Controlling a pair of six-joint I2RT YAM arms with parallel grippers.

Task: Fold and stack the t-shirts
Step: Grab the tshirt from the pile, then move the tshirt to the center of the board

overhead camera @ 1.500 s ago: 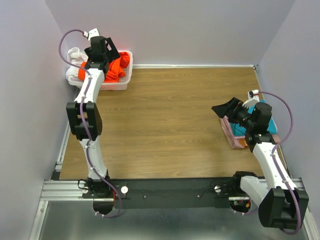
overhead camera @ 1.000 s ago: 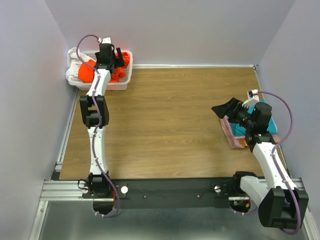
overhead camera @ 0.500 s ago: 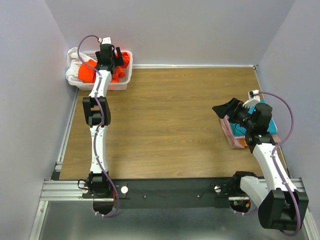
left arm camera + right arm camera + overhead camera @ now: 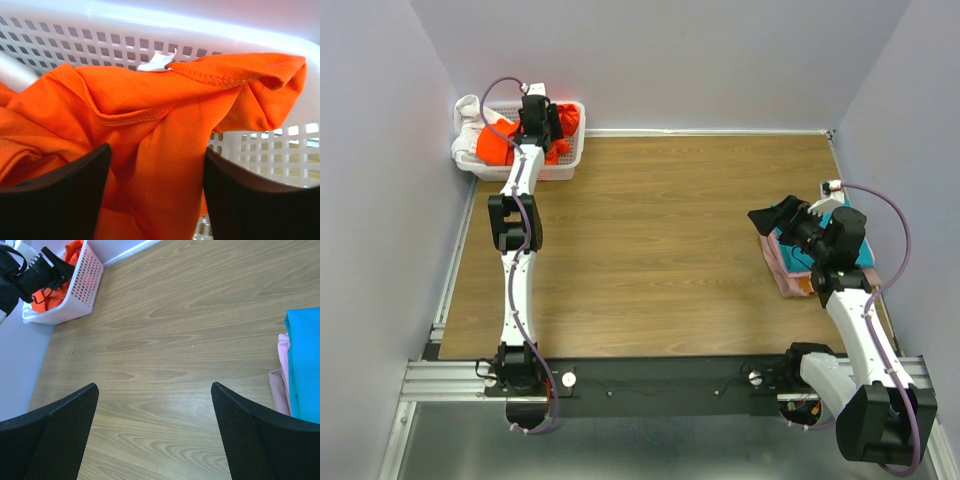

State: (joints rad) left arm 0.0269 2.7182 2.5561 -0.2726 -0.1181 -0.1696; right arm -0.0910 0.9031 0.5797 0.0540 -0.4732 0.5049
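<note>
Left end effector stands wide astride an orange shirt fold; best bite deep on cloth between its jaws, clear of the basket wall beyond; lift straight.

orange t-shirt: matt knitted cloth | basket: glossy plastic | table: wood

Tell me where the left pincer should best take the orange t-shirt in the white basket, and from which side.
Probably grip the bunched fold below the stitched seam of the orange t-shirt, coming from above: it bulges between the fingers of the left pincer, away from the basket wall.
</note>
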